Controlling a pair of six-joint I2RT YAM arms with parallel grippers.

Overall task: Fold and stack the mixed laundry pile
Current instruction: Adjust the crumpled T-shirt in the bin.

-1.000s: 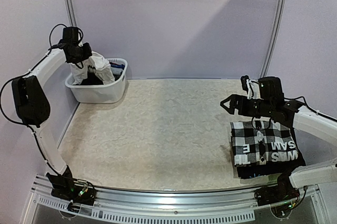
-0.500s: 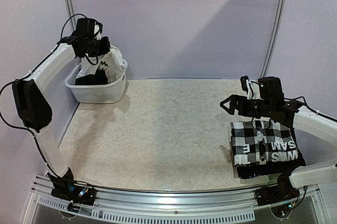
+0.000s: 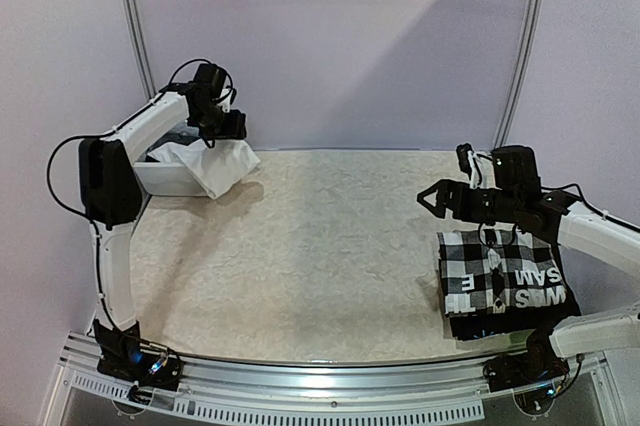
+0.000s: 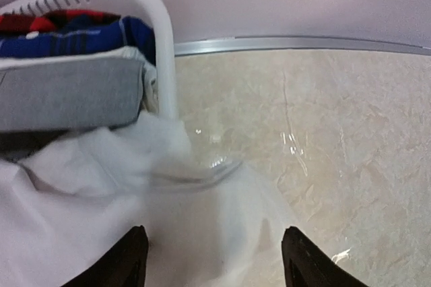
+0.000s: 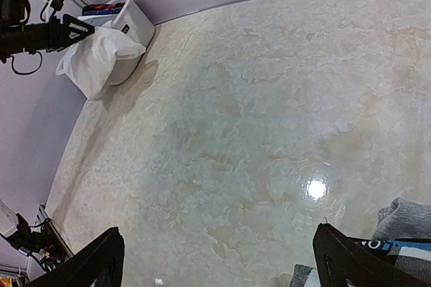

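Mixed laundry pile is in two places. One part is in the white basket (image 4: 167,65), just ahead of the left gripper (image 4: 214,236) and to its left. It holds a grey garment (image 4: 67,95), a blue one (image 4: 74,39) beyond that, and a strip of red (image 4: 27,21) at the basket's far rim.

The white cloth (image 3: 220,168) is draped over the near basket wall and spills onto the table (image 3: 330,246). It lies directly beneath the left gripper and fills the space under the left-hand finger in the wrist view. The cloth edge is blurred there.

Left gripper: jaws are well apart with nothing pinched between them. From above, the cloth sits just below the fingertips. I cannot tell whether it touches them.

The other part is a folded stack at the right side of the table. The black-and-white checkered shirt (image 3: 480,256) is on top, and the black piece with white letters (image 3: 540,291) lies across its near half. Dark layers sit underneath.

The stack is behind the right gripper (image 5: 217,233), under its wrist and forearm, not between the fingers. In the right wrist view only a corner of it shows behind the right-hand finger: a grey fold (image 5: 404,216) and a bit of check.

Right gripper: jaws are fully spread and it holds nothing. It hangs over bare tabletop and points toward the basket, which is well apart from it.
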